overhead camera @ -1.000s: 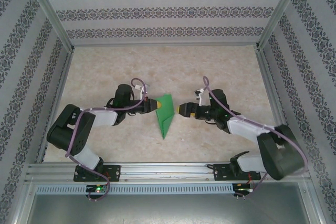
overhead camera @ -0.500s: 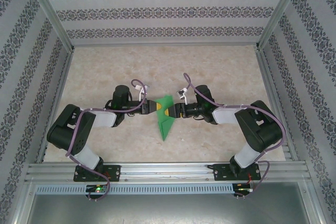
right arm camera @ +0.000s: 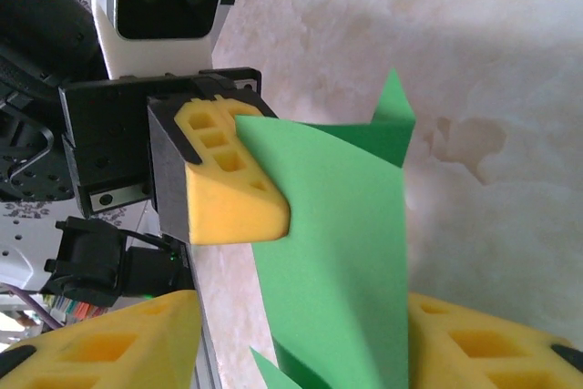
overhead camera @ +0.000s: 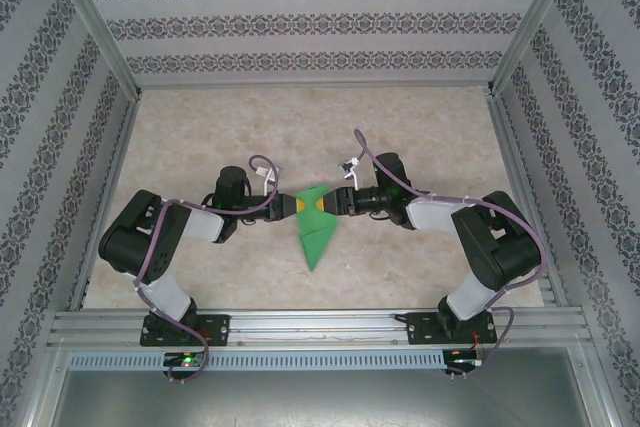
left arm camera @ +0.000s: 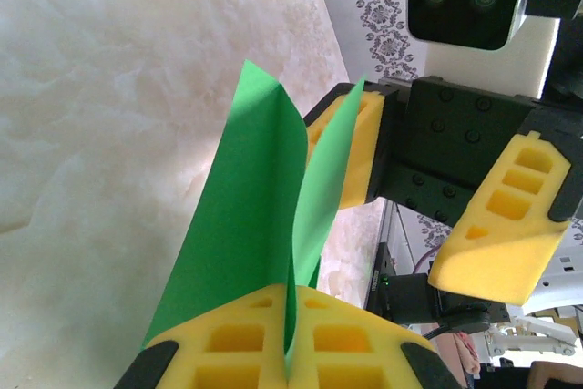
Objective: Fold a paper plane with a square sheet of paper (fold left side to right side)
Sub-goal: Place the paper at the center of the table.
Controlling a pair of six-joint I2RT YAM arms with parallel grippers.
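The thin bright-green paper sheet (overhead camera: 318,237), creased into a long pointed shape, sits mid-table with its far end lifted between the two arms. The left gripper (overhead camera: 298,206) is clamped on that raised end, yellow foam pads (left arm camera: 182,362) pressed together on the paper. The right gripper (overhead camera: 326,205) has its jaws apart, straddling the opposite flap. To fold well, I'd say it should bite near the edge and carry it across level, so the crease runs straight. The near tip probably rests on the pale marbled tabletop (overhead camera: 200,127); from above I can't be sure.
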